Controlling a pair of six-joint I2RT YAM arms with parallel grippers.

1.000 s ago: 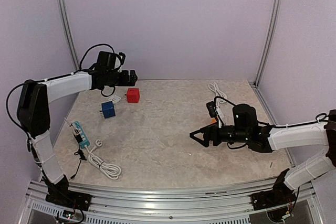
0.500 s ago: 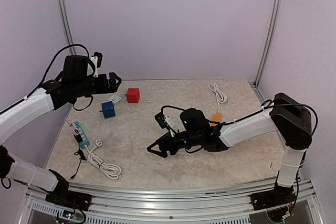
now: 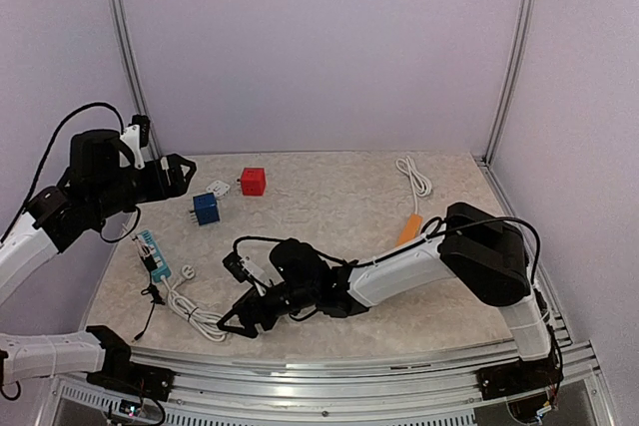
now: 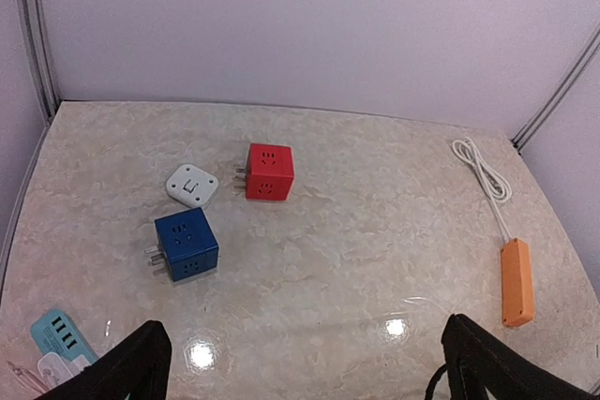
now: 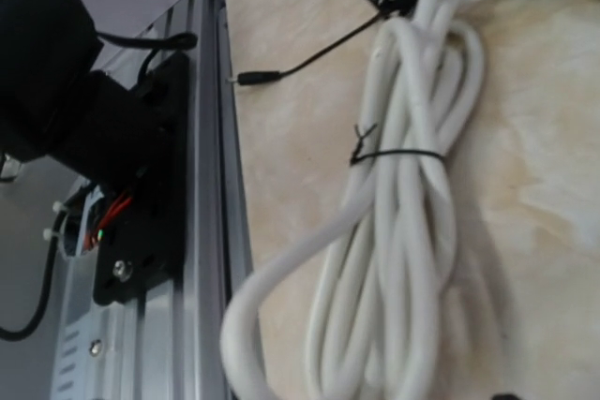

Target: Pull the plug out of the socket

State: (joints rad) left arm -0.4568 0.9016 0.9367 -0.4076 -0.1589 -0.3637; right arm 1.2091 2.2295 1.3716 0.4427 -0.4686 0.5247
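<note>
A teal power strip (image 3: 153, 252) lies at the table's left edge with a black plug (image 3: 149, 261) in it; a thin black lead (image 3: 150, 308) runs from it toward the front. Only the strip's end (image 4: 58, 334) shows in the left wrist view. A bundled white cable (image 3: 198, 316) lies beside it and fills the right wrist view (image 5: 403, 231). My right gripper (image 3: 233, 324) is open, low over the table just right of that bundle; its fingers hardly show in its own view. My left gripper (image 3: 178, 174) is open and empty, held high above the back left.
A blue cube socket (image 4: 186, 245), a red cube socket (image 4: 269, 171) and a white adapter (image 4: 192, 185) sit at the back left. An orange power strip (image 4: 517, 280) with a white cord (image 4: 483, 170) lies at the right. The aluminium front rail (image 5: 202, 194) runs close beside the bundle.
My right arm has swept from the right side across the table to the front left, by the white bundle. My left arm has drawn back to the left, away from the cubes.
</note>
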